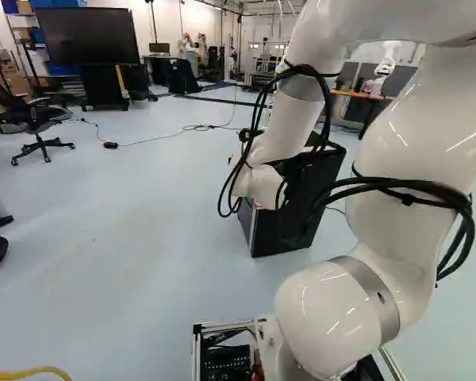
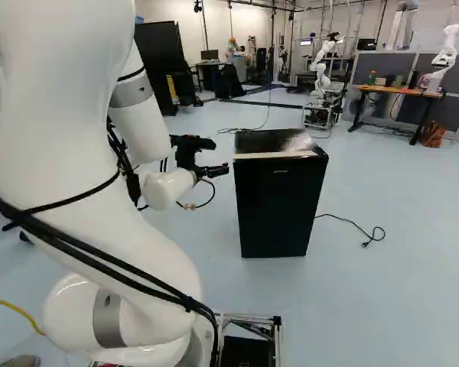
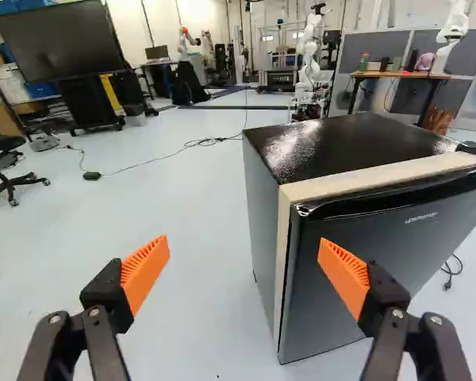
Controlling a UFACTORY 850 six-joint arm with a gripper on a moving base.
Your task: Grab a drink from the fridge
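In the right base view my gripper (image 2: 213,170) reaches in from the left toward the small black fridge (image 2: 275,202), just left of it. Its door is closed. The wrist view has the gripper (image 3: 243,274) wide open, nothing between its orange pads. The fridge (image 3: 353,262) stands ahead, its near front corner with a pale strip along the door's edge lying between and beyond the fingers; one finger overlaps the door in view. Whether that finger touches the door I cannot tell. No drink can be seen, the fridge's inside being hidden.
A cable (image 2: 356,225) lies on the floor beside the fridge. Another cable with a black block (image 3: 92,175) crosses the floor farther off. Another robot (image 2: 321,69) stands behind the fridge, near a wooden table (image 2: 398,91). An office chair (image 1: 38,127) and a large screen (image 1: 87,36) are farther left.
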